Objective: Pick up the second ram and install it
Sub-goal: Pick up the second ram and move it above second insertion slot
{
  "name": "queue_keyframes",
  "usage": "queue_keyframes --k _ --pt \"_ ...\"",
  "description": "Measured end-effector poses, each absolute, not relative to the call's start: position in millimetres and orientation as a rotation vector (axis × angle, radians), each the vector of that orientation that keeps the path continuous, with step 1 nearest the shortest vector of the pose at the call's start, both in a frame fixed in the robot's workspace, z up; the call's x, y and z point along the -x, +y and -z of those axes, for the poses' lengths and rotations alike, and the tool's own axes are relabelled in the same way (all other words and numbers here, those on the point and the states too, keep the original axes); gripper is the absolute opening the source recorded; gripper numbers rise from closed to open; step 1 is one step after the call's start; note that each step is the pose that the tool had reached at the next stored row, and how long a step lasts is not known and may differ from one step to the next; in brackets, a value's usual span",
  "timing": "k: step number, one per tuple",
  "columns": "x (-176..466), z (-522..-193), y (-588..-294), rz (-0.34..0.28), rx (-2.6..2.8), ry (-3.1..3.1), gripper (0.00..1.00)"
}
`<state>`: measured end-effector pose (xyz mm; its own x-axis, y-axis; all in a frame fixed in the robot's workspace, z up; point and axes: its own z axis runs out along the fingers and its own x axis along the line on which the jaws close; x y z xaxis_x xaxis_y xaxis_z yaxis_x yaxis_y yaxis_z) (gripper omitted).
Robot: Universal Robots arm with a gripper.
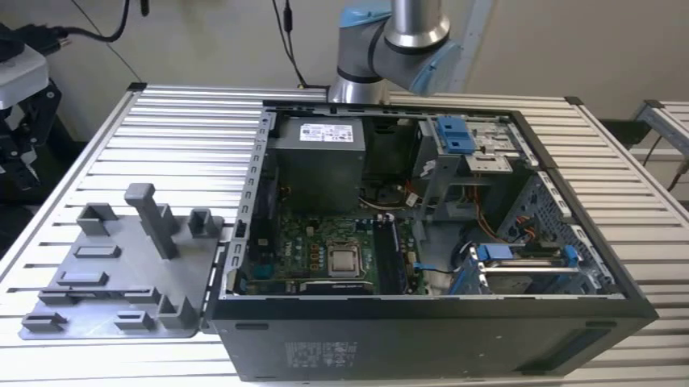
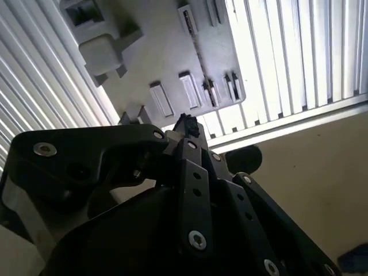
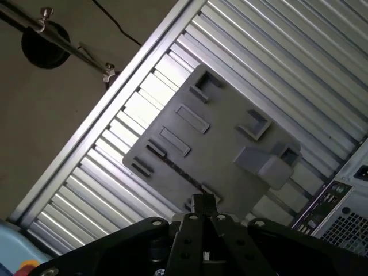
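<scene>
Hanging over the grey tray [image 3: 230, 132], the hand [image 3: 202, 202] is clenched. In both wrist views its two fingertips are drawn together and nothing shows between them.

Under it, and apart from it, the second ram [image 3: 183, 172] stands on edge in the tray, a thin dark strip with a row of small chips. In the first wrist view the strip's nearer end appears just ahead of the fingertips. From both wrist views together I judge the hand to be closer to the stick's middle than to that end. The stick's long axis runs alongside one edge of the tray, a little in from it, past some low holders [image 3: 172, 141]. It seems to lie at a slant to the line along which the fingers close, neither along it nor square to it. In the second wrist view the same strip [image 2: 201, 66] lies among the small clips near the tray's edge.

Farther across the tray stands a thick grey post [image 3: 275, 168]. The tray sits on the slatted table [image 1: 173, 121], just beside the open computer case [image 1: 431, 343], on the exterior view's left. Inside, the motherboard [image 1: 306, 242] carries the square processor [image 1: 344, 260], with long dark memory slots [image 1: 390, 254] just beside it. Whether a stick already sits there I cannot tell. Beyond the case rises the arm [image 1: 393, 36].
</scene>
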<state>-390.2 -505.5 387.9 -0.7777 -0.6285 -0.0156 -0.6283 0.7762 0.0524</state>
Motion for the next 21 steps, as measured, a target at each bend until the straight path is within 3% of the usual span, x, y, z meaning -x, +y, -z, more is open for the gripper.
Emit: queue_keyframes --k 21 --pt "390.2 -387.0 -505.5 0.082 -1.479 -2.758 0.11"
